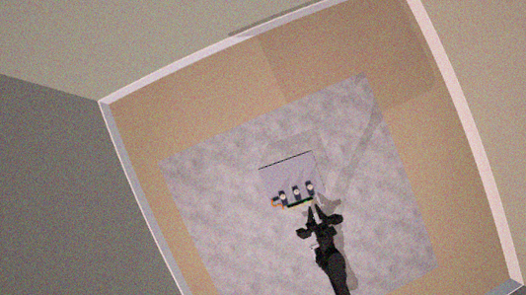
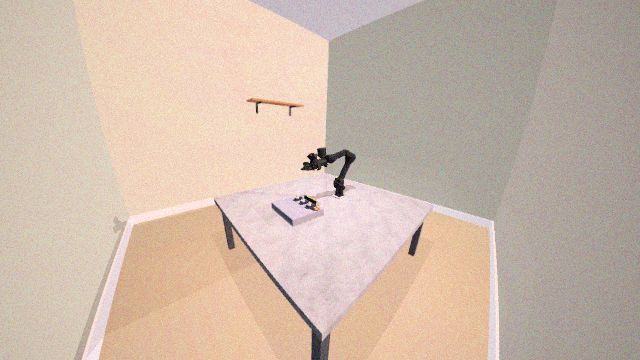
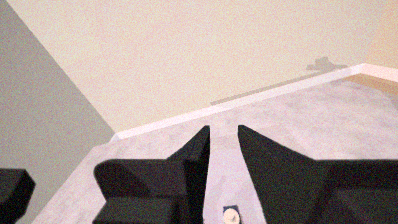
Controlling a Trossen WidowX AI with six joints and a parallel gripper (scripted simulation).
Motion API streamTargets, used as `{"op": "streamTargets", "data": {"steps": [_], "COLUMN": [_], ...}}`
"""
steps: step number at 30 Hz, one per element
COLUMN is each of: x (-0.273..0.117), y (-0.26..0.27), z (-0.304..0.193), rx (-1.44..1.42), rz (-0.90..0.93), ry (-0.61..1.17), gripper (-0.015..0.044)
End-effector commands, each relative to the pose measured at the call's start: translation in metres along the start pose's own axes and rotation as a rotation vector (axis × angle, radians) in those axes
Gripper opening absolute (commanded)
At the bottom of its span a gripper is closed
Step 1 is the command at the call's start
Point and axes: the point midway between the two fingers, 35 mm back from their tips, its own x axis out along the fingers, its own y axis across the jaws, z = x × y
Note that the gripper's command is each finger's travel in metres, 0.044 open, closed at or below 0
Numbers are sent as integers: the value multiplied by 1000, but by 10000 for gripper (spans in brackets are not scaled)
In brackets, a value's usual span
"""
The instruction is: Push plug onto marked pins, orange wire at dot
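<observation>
The pale lavender holder (image 1: 288, 171) (image 2: 288, 206) lies on the table. Three dark servos with white horns stand along its near side; one servo (image 3: 231, 215) shows low in the wrist view between the fingers. The row of pins (image 1: 300, 203) runs along the near edge; the coloured band and its dot are too small to read. The orange lead (image 1: 275, 205) (image 2: 317, 208) loops at the left end of the row, with the small dark plug (image 1: 275, 199) beside the left servo. My gripper (image 1: 312, 206) (image 2: 303, 168) (image 3: 223, 129) is partly open and empty, high above the table near the row's right end.
The pale mottled table (image 1: 229, 196) (image 2: 340, 255) surrounds the holder. The arm (image 1: 338, 278) (image 2: 345, 167) reaches in from the near side. A wooden shelf (image 2: 275, 103) is fixed to the wall, away from the arm.
</observation>
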Motion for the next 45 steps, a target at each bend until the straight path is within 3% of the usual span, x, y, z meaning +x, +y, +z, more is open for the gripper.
{"op": "streamTargets", "data": {"steps": [1, 22, 45], "x": [13, 65, 77], "y": [8, 47, 90], "z": [-6, -68, -150], "rx": [98, 607, 1003], "rz": [4, -188, -748], "ry": [84, 555, 906], "gripper": [115, 115, 115]}}
